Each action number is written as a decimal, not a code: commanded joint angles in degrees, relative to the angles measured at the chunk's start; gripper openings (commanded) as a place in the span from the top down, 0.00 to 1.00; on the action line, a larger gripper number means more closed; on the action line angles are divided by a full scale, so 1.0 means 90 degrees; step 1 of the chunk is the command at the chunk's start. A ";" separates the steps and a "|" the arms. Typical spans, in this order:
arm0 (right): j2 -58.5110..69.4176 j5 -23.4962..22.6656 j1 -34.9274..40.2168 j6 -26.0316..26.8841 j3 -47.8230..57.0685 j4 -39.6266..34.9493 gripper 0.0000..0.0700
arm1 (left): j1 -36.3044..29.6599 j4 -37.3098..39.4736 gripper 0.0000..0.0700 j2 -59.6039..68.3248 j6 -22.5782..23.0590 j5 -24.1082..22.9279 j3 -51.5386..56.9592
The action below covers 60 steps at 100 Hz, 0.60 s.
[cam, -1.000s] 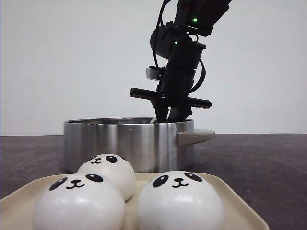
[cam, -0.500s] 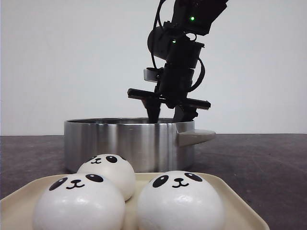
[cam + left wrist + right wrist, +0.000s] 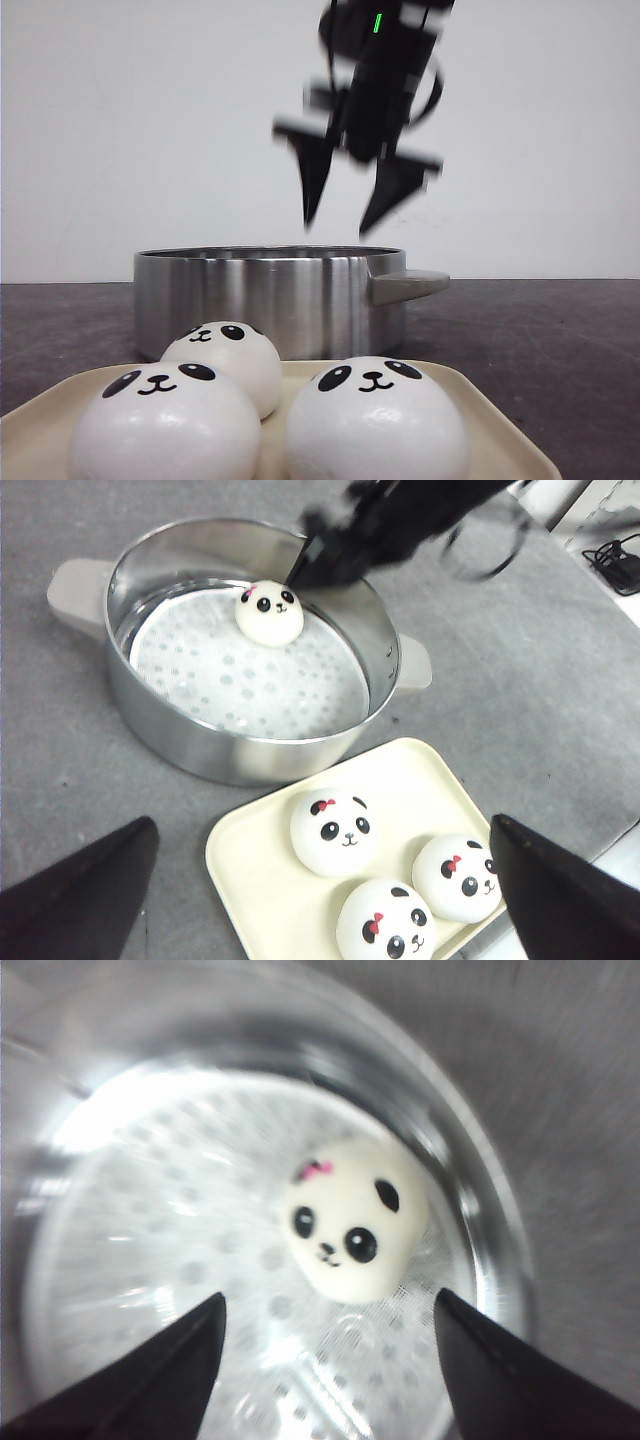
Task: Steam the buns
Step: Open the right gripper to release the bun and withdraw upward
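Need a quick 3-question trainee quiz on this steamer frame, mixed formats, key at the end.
1. Count: how many buns sit on the cream tray, and how many in the steel steamer pot?
2. True or false: the right gripper is clamped on a bun.
3. Multiple choice: the bun in the pot lies (A) dead centre of the perforated insert, (B) near the pot wall, below the right arm, (C) on the rim.

Key:
1. Three on the tray, one in the pot.
2. False; its fingers are spread, empty, above the pot.
3. B.

The left gripper is also open, over the tray.
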 commanded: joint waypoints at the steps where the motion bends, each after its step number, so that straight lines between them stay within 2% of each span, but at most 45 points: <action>1: -0.0534 -0.0015 0.0153 -0.0423 0.0228 -0.0214 0.53 | -0.0034 0.0007 0.05 0.0056 -0.0248 0.0002 0.0070; 7: -0.1032 0.0049 0.0265 -0.0573 0.0228 -0.0452 0.79 | -0.0034 0.0019 0.05 0.0126 -0.0495 0.0112 0.0053; 9: -0.1209 0.0092 0.0313 -0.0622 0.0226 -0.0512 0.89 | -0.0039 0.0019 0.05 0.0172 -0.0563 0.0223 0.0049; 10: -0.1350 0.0143 0.0352 -0.0675 0.0226 -0.0554 0.98 | -0.0041 0.0019 0.05 0.0197 -0.0590 0.0270 0.0046; 11: -0.1396 0.0158 0.0367 -0.0690 0.0226 -0.0563 1.00 | -0.0046 0.0019 0.05 0.0221 -0.0614 0.0311 0.0046; 21: -0.2361 0.0597 0.0765 -0.0913 0.0226 -0.0602 0.99 | -0.0151 -0.0007 0.06 0.0556 -0.0775 0.0522 0.0044; 36: -0.3784 0.1294 0.1632 -0.1103 0.0226 -0.0381 0.99 | -0.0561 0.0019 0.10 0.1192 -0.1027 0.0483 0.0044; 60: -0.5287 0.2317 0.2997 -0.1095 0.0226 -0.0678 0.99 | -0.1452 0.0267 0.10 0.2514 -0.1324 -0.0306 0.0044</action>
